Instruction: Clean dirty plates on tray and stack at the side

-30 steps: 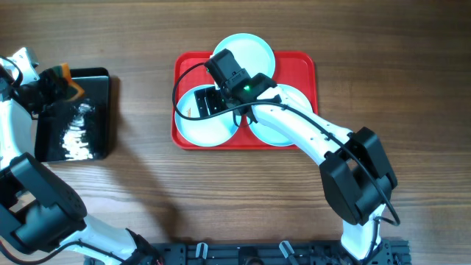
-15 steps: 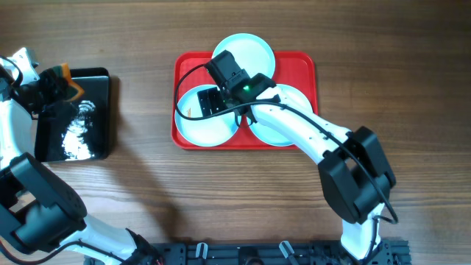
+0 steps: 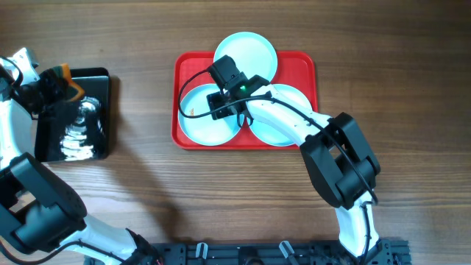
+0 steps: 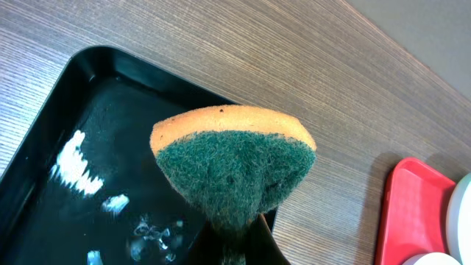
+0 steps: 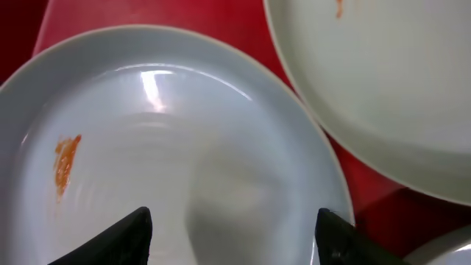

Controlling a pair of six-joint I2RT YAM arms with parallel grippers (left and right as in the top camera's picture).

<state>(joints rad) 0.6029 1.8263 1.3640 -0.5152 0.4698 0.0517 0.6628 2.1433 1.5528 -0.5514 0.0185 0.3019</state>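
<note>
The right gripper hangs spread directly over 1 dirty plate, which lies flat on the tray. The tray's long side runs across the counter. The right wrist view makes plain the orange smear, a short streak left of the fingers, running lengthwise away from them. A 2nd plate lies ahead to the right. The left gripper pinches a green-faced sponge above the black tray.

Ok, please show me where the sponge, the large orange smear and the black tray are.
sponge [image 4: 232,165], left wrist view, middle of its green face.
large orange smear [image 5: 66,163], right wrist view, middle of the streak.
black tray [image 4: 118,110], left wrist view, bare part of its floor.
</note>
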